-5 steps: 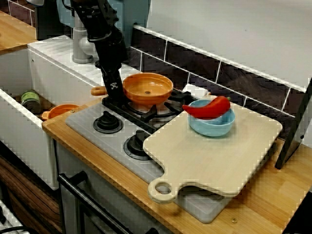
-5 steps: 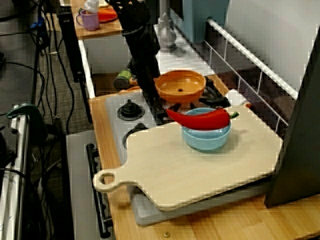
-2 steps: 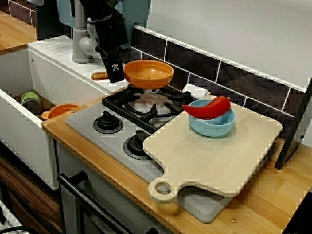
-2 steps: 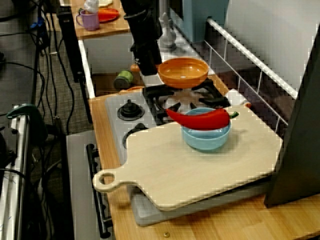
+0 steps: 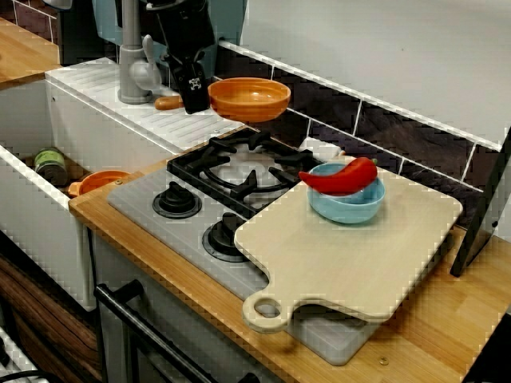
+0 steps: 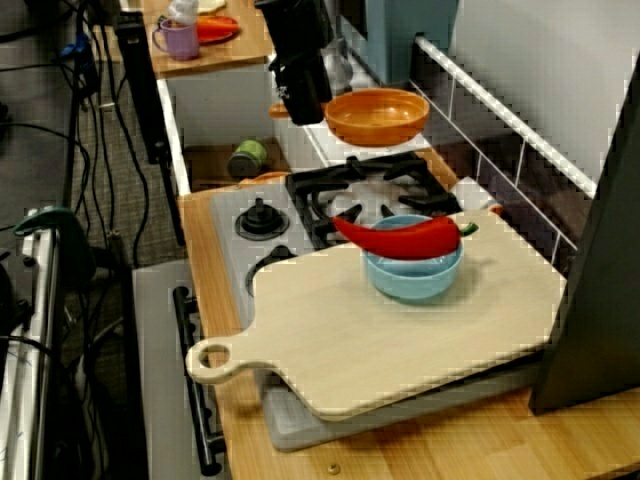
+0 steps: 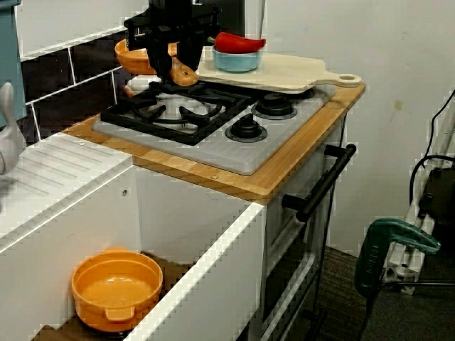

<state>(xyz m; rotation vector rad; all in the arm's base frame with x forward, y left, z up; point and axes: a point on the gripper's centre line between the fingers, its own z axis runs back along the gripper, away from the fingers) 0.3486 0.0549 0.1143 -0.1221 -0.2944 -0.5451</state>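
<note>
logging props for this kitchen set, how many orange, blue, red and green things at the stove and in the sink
orange: 2 (pan in the gripper, pot in the sink)
blue: 1 (bowl)
red: 1 (pepper)
green: 1 (can in the sink)
total: 5

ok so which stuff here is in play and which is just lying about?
In play: orange pan, held in the air by the back of the hob, jaws shut on its handle.
Lying about: blue bowl, red chili across it, cutting board, orange bowl and green can in the sink.
</note>
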